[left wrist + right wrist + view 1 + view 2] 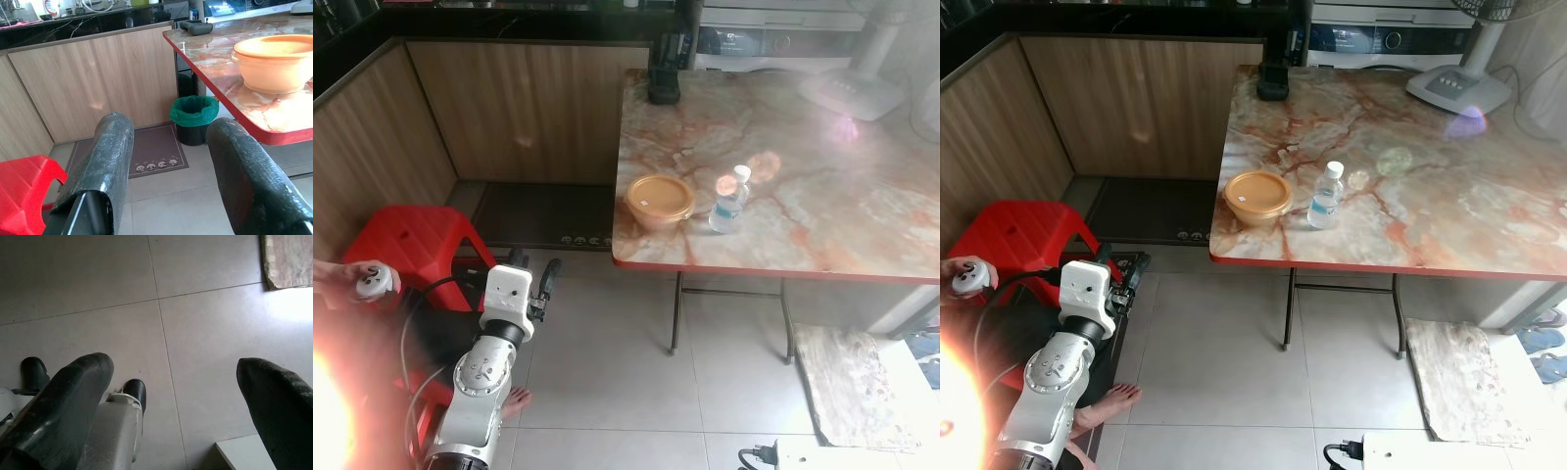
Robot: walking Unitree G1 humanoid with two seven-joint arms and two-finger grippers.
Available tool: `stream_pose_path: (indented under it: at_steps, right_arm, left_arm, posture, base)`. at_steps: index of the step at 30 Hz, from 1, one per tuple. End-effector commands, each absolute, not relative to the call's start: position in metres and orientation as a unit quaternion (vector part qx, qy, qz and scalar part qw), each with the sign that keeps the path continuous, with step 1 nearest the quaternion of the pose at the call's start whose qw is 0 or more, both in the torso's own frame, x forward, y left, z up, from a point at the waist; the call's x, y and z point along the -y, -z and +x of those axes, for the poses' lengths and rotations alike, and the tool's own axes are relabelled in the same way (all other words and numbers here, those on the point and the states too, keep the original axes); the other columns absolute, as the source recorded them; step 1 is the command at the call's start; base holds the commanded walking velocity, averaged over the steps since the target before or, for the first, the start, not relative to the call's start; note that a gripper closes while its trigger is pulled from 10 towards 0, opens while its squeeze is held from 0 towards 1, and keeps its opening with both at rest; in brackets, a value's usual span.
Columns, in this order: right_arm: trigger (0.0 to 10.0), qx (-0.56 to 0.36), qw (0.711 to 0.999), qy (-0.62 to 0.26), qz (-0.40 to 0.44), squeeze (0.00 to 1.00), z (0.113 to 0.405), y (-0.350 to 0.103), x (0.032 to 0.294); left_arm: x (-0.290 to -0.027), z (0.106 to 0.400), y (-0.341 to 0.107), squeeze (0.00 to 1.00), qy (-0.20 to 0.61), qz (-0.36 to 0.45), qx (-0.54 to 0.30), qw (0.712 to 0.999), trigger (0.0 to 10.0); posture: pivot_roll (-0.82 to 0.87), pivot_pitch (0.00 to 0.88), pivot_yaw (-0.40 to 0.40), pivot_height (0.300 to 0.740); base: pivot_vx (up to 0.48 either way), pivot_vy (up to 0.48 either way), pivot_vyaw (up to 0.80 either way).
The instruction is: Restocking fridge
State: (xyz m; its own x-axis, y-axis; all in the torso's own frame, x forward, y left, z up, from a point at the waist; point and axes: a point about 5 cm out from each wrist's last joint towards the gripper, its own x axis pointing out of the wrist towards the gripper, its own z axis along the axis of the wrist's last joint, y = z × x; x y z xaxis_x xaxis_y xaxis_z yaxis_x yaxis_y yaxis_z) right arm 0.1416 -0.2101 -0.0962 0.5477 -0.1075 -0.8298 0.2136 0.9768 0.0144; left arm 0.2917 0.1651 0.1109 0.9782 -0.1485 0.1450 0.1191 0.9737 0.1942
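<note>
The left gripper (534, 273) is held unclenched, empty, at seven o'clock from the bowl (660, 199) and bottle (729, 204); the right gripper (171, 396) is spread over floor tiles.

The right pincer (173, 396) hangs with fingers spread above the tiled floor (146, 293), a mat (288, 259) nearby

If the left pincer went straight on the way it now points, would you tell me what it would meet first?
Judging from its wrist view, the open left pincer aims at the front of the wooden cabinet, so probably the cabinet first; depth is uncertain.
</note>
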Motion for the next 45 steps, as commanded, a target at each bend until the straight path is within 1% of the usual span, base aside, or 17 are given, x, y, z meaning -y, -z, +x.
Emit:
stream_pose_path:
  at_steps: [1,11,12,13,14,16,43,45]
  right_arm:
    - [10.0,-0.472,0.874,0.094,0.057,0.0,0.138,0.098,0.21]
    - [10.0,-0.472,0.874,0.094,0.057,0.0,0.138,0.098,0.21]
    - [10.0,-0.473,0.874,0.097,0.056,0.0,0.137,0.098,0.211]
    - [10.0,-0.474,0.87,0.105,0.084,0.0,0.121,0.101,0.215]
    - [10.0,-0.472,0.866,0.116,0.117,0.0,0.1,0.105,0.22]
    - [10.0,-0.472,0.865,0.118,0.123,0.0,0.096,0.105,0.221]
    - [10.0,-0.464,0.868,0.119,0.131,0.0,0.099,0.104,0.22]
    - [10.0,-0.463,0.868,0.119,0.132,0.0,0.099,0.104,0.22]
  left_arm:
    - [-0.165,0.292,-0.115,0.0,0.067,0.087,0.086,0.99,10.0]
    - [-0.165,0.292,-0.115,0.0,0.067,0.087,0.086,0.99,10.0]
    - [-0.165,0.292,-0.116,0.0,0.068,0.087,0.084,0.99,10.0]
    - [-0.174,0.291,-0.119,0.0,0.044,0.063,0.082,0.994,10.0]
    - [-0.186,0.289,-0.121,0.0,0.015,0.032,0.08,0.996,10.0]
    - [-0.188,0.289,-0.122,0.0,0.01,0.026,0.08,0.996,10.0]
    - [-0.185,0.287,-0.125,0.0,0.02,0.028,0.076,0.997,10.0]
    - [-0.185,0.287,-0.126,0.0,0.02,0.028,0.076,0.997,10.0]
  posture:
    - [0.09,0.064,-0.041,0.74]
    - [0.09,0.064,-0.041,0.74]
    - [0.0,0.0,0.0,0.74]
    - [0.11,0.065,0.0,0.74]
    - [0.11,0.065,0.0,0.74]
    - [0.11,0.066,-0.001,0.74]
    - [0.12,0.077,-0.002,0.74]
    - [0.12,0.077,-0.002,0.74]
  base:
    - [0.0,0.0,0.0]
    - [0.0,0.0,0.0]
    - [0.0,0.0,0.0]
    - [0.0,0.0,0.0]
    - [0.0,0.0,0.0]
    - [0.0,0.0,0.0]
    - [0.0,0.0,0.0]
    - [0.244,0.0,0.0]
